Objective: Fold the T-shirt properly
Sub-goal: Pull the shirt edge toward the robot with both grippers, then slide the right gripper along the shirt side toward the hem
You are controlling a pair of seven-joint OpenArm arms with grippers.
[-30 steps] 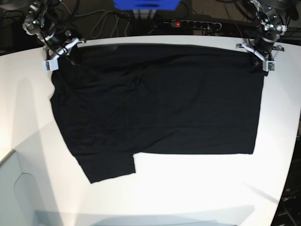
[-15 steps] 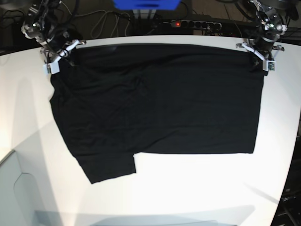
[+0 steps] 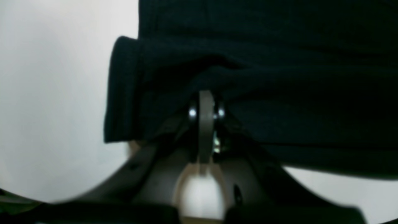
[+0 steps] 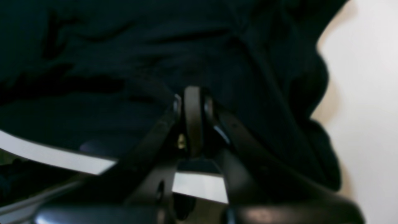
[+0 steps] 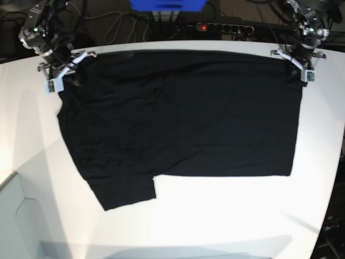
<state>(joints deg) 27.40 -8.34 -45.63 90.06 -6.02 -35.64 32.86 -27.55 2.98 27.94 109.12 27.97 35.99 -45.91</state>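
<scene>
**Matt cloth on a smooth white tabletop**

The T-shirt [image 5: 183, 118] is soft black cloth with a matt face, faintly creased across its middle and rumpled into thicker folds at the corners. The tabletop [image 5: 226, 216] is smooth and white, with a slight sheen that catches the light. The left hand [image 3: 205, 102] looks like dark matt plastic with small shiny metal fasteners; the right hand [image 4: 192, 99] is black with a mild gloss.
</scene>
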